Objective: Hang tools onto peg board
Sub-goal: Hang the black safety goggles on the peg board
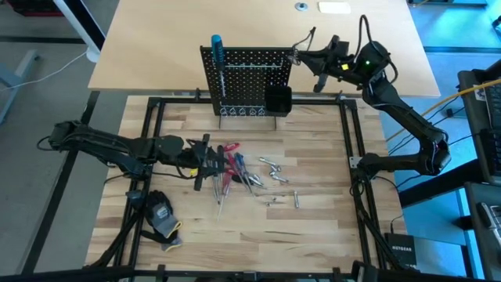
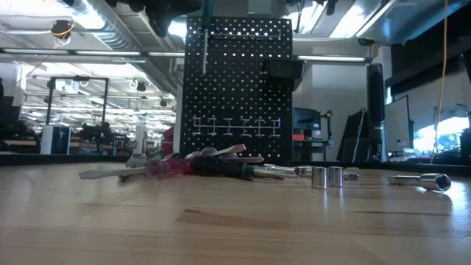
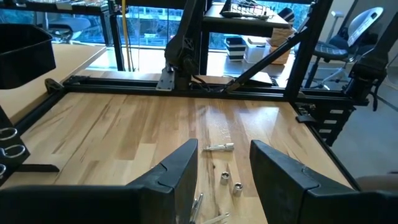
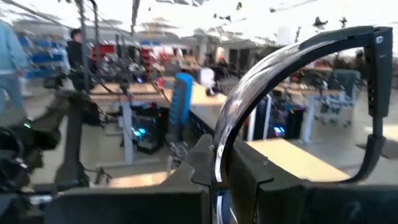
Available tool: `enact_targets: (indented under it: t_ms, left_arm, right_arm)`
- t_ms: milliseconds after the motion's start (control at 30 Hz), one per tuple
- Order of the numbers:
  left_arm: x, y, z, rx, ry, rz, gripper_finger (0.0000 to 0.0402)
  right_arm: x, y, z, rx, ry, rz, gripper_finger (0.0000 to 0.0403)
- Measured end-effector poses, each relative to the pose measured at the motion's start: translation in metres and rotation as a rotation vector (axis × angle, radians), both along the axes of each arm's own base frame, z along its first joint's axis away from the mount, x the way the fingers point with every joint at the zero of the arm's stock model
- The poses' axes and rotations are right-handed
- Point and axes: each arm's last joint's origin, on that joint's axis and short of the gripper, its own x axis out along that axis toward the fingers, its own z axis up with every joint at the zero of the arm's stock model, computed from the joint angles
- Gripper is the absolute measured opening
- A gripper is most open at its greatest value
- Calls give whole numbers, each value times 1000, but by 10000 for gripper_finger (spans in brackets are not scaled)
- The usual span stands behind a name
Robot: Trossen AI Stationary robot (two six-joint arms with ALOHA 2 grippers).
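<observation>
Silver bits [image 3: 229, 179] lie just beyond the left gripper [image 3: 224, 180], its fingers apart; right gripper [image 1: 301, 53] fingers closed, beside the peg board [image 1: 250, 78].

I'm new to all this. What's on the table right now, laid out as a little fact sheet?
Peg board: peg board upright at the table's far side
Already hung: blue-handled screwdriver at the board's top left
Bin: black bin on the board's lower right
Loose tools: screwdrivers and silver bits mid-table
Glove: black-and-yellow glove at the near left
Left claw: left claw open, over the screwdrivers
Right claw: right claw shut, at the board's top right
</observation>
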Motion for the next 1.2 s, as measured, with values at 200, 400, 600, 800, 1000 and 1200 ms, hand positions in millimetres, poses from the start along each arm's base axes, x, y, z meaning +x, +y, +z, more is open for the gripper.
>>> enact_targets:
  t_ms: [200, 400, 600, 800, 1000, 1200]
  left_arm:
    - [0, 0, 0, -2, 0, 1, 136]
    - [0, 0, 0, 3, -1, -1, 136]
    - [0, 0, 2, 2, -17, -1, 136]
    - [0, 0, 2, 2, -18, -1, 136]
    - [0, 0, 2, 2, -20, -1, 136]
    - [1, 0, 2, 8, -25, -2, 136]
  right_arm:
    - [2, -3, -4, -5, 32, -34, 28]
    - [8, -8, -9, -5, 45, 12, 27]
    - [18, -16, -16, -3, 56, 81, 27]
    - [20, -16, -21, 24, 89, 155, 27]
    - [22, -16, -25, 33, 108, 217, 27]
    - [31, -25, -36, 70, 137, 239, 27]
